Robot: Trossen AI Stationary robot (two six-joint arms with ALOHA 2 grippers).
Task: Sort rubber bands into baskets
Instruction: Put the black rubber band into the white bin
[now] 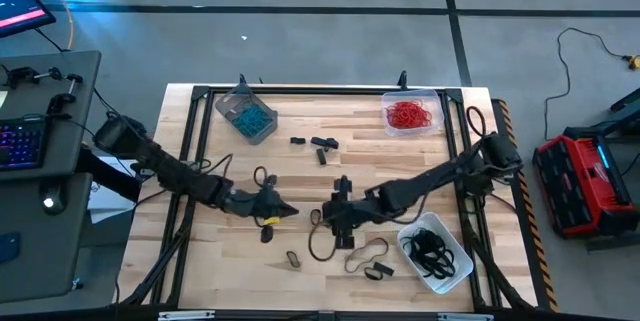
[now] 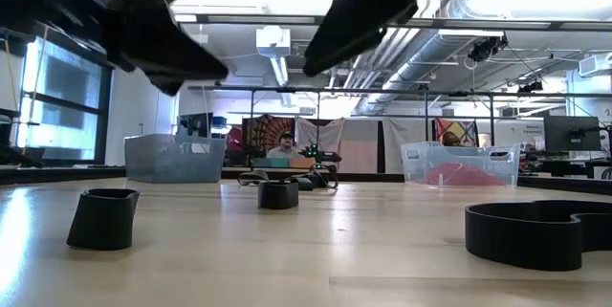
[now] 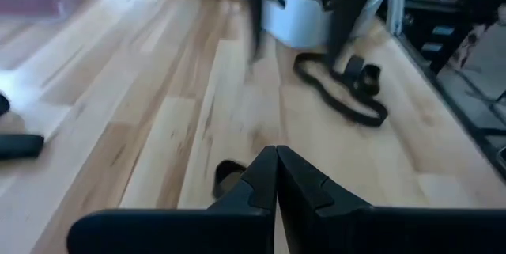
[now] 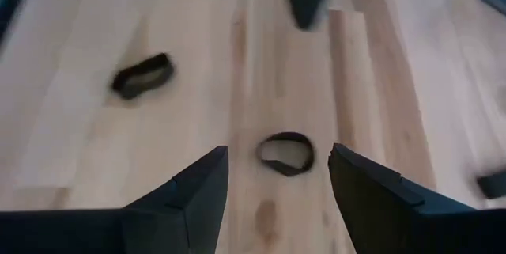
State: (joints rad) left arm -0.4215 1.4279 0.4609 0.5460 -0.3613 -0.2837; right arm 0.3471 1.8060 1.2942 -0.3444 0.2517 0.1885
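Bright overhead light, glare on the table (image 2: 316,250); wrist views blurred.

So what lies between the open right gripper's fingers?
In the right wrist view, a small dark rubber band loop lies on bare wooden table, just ahead of the right gripper.

Both arms reach inward over the table's middle, left gripper (image 3: 277,176) closed, right gripper (image 4: 278,176) partly open.

One camera looks straight down on the whole desk (image 1: 330,151). A second sits at desk height, facing level into the room. Each wrist camera looks closely past its own jaws; all four share the wooden top.
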